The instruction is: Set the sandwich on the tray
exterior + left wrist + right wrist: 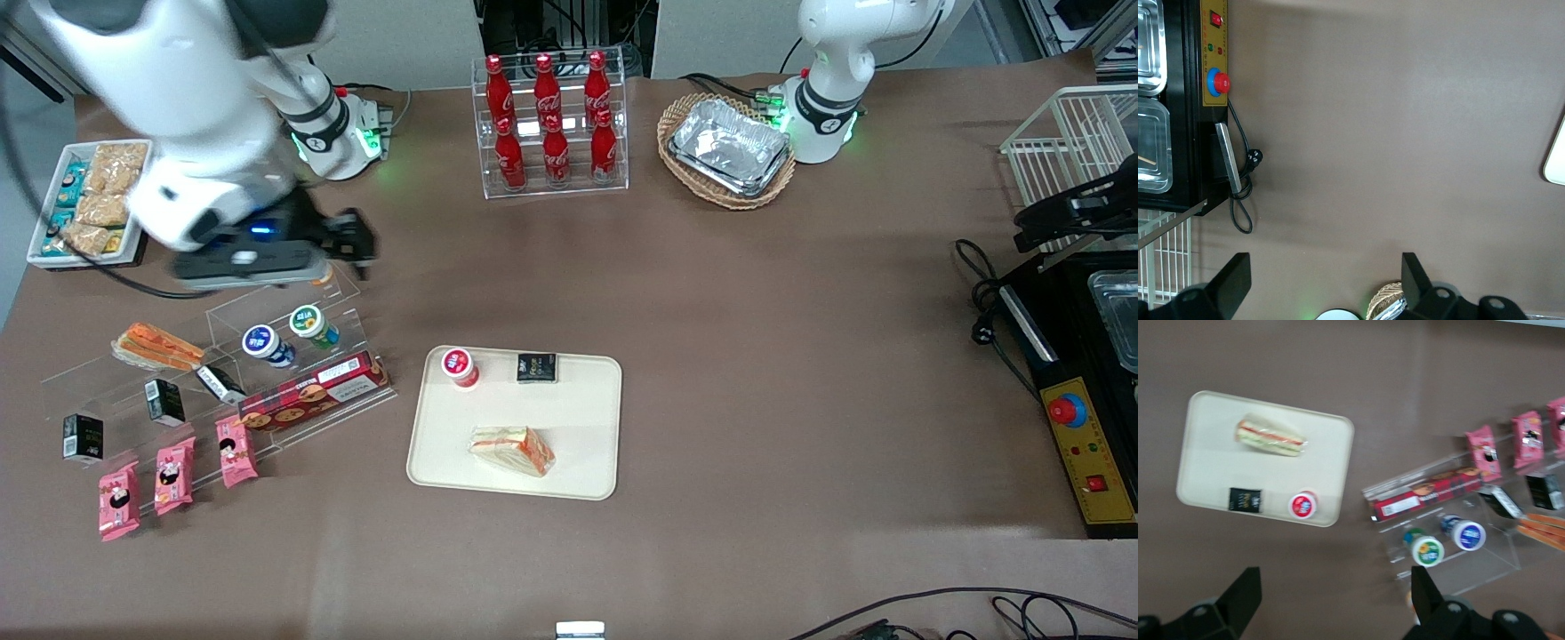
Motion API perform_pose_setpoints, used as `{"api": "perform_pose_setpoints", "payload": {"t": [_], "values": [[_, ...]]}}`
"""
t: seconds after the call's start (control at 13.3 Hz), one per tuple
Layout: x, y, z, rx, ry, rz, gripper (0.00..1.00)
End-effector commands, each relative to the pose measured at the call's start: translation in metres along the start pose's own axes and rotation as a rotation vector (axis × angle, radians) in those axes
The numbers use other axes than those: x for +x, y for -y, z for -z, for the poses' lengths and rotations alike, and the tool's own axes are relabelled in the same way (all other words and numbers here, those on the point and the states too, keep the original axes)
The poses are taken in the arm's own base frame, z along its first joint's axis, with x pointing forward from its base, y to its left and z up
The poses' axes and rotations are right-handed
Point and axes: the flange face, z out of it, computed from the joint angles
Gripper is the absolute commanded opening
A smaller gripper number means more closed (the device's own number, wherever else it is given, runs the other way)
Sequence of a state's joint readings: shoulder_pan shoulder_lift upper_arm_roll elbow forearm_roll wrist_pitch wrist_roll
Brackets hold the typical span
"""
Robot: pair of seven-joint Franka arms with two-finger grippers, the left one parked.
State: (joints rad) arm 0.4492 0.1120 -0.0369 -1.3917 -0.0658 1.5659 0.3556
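The clear-wrapped wedge sandwich point(513, 450) with orange-red and green filling lies on the cream-beige tray point(587, 444), on the part nearer the front camera. It also shows on the tray point(1211, 433) in the right wrist view point(1270, 438). My right gripper point(348, 242) hangs open and empty high over the table, above the clear display stand and well away from the tray, toward the working arm's end. Its fingers point(1245, 590) stand wide apart with only brown table between them.
A red-lidded cup point(460, 366) and a black packet point(537, 367) also sit on the tray. The clear stand point(293, 356) holds two cups, a red biscuit box, black packets, pink snack packs and a plainer orange sandwich point(156, 347). Cola bottle rack point(551, 124) and foil-tray basket point(727, 151) stand farther back.
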Motion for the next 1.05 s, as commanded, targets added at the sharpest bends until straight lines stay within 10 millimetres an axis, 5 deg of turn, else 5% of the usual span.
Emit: {"api": "perform_pose_setpoints", "payload": {"t": [0.0, 0.15, 0.45, 0.75, 0.97], "values": [[0.004, -0.093, 0.005, -0.028, 0.016, -0.014, 1.00], [0.013, -0.155, 0.002, -0.030, 0.015, -0.035, 1.00], [0.017, -0.230, -0.005, -0.032, 0.019, -0.054, 1.00], [0.023, -0.259, -0.012, -0.019, 0.010, -0.119, 1.00], [0.027, -0.262, -0.020, -0.019, 0.023, -0.113, 1.00]]}}
